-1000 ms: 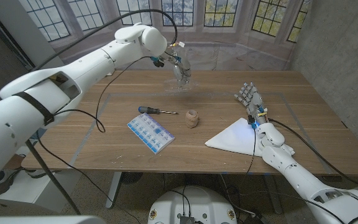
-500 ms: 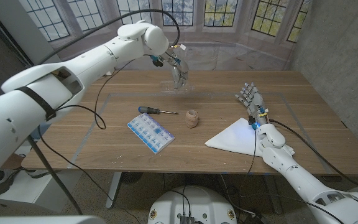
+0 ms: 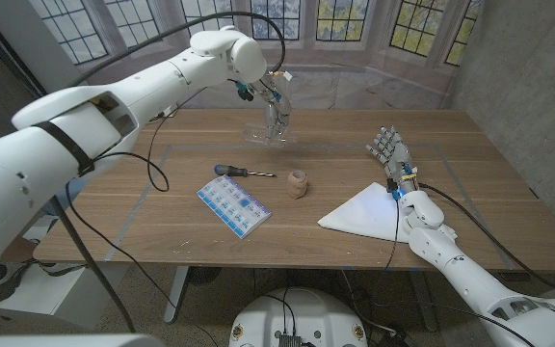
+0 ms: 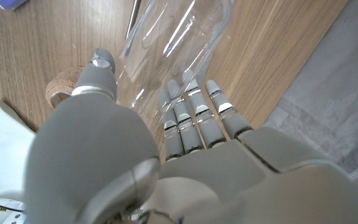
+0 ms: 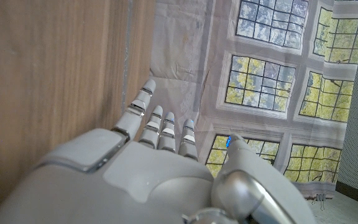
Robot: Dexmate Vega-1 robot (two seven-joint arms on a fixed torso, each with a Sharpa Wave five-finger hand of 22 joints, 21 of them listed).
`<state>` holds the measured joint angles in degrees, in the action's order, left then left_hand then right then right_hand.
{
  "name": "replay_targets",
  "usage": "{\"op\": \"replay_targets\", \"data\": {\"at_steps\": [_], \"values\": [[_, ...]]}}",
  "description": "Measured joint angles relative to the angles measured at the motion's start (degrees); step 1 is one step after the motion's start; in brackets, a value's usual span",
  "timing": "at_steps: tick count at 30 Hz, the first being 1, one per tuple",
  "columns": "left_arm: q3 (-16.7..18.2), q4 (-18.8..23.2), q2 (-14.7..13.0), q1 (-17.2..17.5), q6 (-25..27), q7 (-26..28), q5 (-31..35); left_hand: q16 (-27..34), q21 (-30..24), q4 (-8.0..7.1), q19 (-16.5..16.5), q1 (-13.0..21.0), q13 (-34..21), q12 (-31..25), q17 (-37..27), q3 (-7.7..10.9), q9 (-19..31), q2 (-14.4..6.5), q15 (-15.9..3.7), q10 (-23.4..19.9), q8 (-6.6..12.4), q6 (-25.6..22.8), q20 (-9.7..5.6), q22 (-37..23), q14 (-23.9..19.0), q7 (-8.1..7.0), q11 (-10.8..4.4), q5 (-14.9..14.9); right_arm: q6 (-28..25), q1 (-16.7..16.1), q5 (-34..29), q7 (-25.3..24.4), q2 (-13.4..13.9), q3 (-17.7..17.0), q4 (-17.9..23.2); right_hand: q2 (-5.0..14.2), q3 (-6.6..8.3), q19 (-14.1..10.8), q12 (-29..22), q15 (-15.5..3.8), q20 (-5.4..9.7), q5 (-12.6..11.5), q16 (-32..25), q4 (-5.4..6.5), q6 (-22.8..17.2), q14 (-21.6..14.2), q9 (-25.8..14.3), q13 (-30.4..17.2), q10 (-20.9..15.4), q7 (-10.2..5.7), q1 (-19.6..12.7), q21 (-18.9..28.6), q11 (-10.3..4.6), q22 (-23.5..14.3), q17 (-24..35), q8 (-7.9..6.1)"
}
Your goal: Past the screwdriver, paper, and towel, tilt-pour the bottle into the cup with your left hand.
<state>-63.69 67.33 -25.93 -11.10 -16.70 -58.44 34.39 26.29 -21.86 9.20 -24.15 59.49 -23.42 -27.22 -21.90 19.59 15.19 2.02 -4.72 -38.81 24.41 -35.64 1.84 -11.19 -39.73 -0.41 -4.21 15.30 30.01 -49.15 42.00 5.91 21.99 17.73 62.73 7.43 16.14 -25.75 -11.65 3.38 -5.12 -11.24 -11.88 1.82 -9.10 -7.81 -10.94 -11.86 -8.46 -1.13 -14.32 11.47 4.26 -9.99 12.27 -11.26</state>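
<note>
My left hand [image 3: 270, 94] grips a clear plastic bottle [image 3: 276, 120] over the table's far middle. The bottle's lower end hangs close to the wood. In the left wrist view my fingers [image 4: 191, 118] wrap the bottle [image 4: 173, 43]. A small brown wooden cup [image 3: 299, 183] stands mid-table, nearer to me than the bottle, and shows beyond my thumb as the cup [image 4: 59, 92]. Left of the cup lies a blue-handled screwdriver [image 3: 242, 172]. A blue-printed paper [image 3: 232, 204] lies in front of the screwdriver. A white towel [image 3: 362, 210] lies to the right. My right hand [image 3: 388, 149] stands upright by the towel's far corner, fingers apart, holding nothing.
The wooden table [image 3: 489, 193] carries a faint taped rectangle around the work area. A wall with windows rises behind its far edge. The right wrist view looks past my right hand [image 5: 160, 162] at the table edge and those windows.
My left hand has shifted slightly left and back with the bottle still in it. The right hand and the things on the table have not moved.
</note>
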Motion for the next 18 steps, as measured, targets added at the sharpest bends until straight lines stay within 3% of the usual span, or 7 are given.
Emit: {"op": "replay_targets", "data": {"at_steps": [6,9,18], "values": [[-0.9,-1.61,0.82,-0.9,-1.8,-0.48,0.77,0.0,0.0,0.0,0.0,0.0,0.0,0.02,-0.05,0.0,-0.05,0.0,0.0,0.0,0.0,0.0,0.0,0.0,0.0,0.0,0.0,0.01,-0.53,0.32,-0.18,-0.27,0.22,0.0,0.16,0.0,0.02,0.0,0.0,0.0,0.0,0.0,0.0,0.02,0.0,0.0,0.0,0.0,0.0,0.0,0.0,0.0,0.0,0.0,0.0,0.0],[-2.58,-4.64,2.5,-2.43,-3.0,-0.91,1.18,0.0,0.0,0.0,0.0,0.0,0.0,0.06,-0.29,0.0,-0.07,0.0,0.0,0.0,0.0,0.0,0.0,0.0,0.0,0.0,0.0,0.01,-0.66,0.57,-0.26,-0.31,0.25,0.0,0.17,0.0,0.18,0.0,0.0,0.0,0.0,0.0,0.0,0.14,0.0,0.0,0.0,0.0,0.0,0.0,0.0,0.0,0.0,0.0,0.0,0.0],[-5.01,-8.67,4.93,-4.61,-5.9,-1.85,2.39,0.23,0.0,0.0,0.0,0.0,0.0,-0.13,-0.65,0.0,-0.12,0.0,0.23,-0.31,0.0,-0.31,0.0,0.0,-0.23,0.31,0.31,-0.01,-0.72,1.16,-0.32,-0.31,0.19,0.01,-0.46,-0.23,0.4,0.0,0.0,0.0,0.0,0.0,0.0,-0.08,0.0,0.0,0.0,0.0,0.0,0.0,0.23,0.0,0.0,0.0,0.0,0.0]]}}
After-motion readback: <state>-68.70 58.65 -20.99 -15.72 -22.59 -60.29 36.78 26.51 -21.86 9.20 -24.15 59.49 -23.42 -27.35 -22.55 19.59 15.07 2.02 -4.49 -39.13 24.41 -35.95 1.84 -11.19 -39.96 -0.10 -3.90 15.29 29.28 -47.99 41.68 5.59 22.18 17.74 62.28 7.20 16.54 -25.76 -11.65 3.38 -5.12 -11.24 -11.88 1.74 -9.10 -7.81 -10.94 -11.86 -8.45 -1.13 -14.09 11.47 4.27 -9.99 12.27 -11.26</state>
